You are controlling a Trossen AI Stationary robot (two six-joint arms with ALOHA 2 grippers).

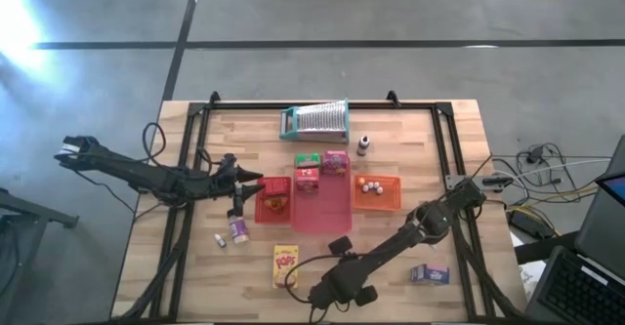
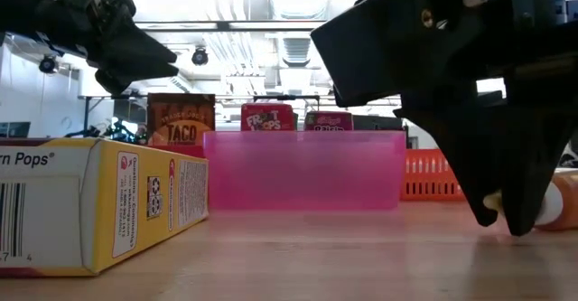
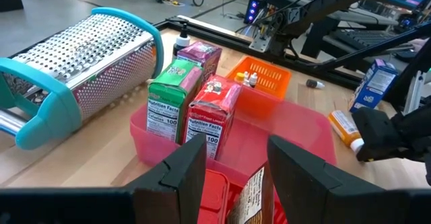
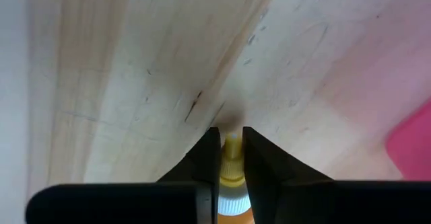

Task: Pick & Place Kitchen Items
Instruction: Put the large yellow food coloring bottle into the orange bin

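We see right gripper (image 4: 231,158) low at wooden table (image 4: 135,62), fingers clamped on yellow tip of small orange plastic bottle (image 4: 231,183) lying flat between them. Pink plastic tray (image 4: 412,140) just beyond. Left gripper (image 3: 236,167) over red tray, fingers apart, holding nothing.

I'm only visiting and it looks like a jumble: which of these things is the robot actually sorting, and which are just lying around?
Part of the job:
- yellow box
- orange bottle, in the right hand
- green carton
- blue box
- orange basket

Lying about:
- metal grater
- pink tray
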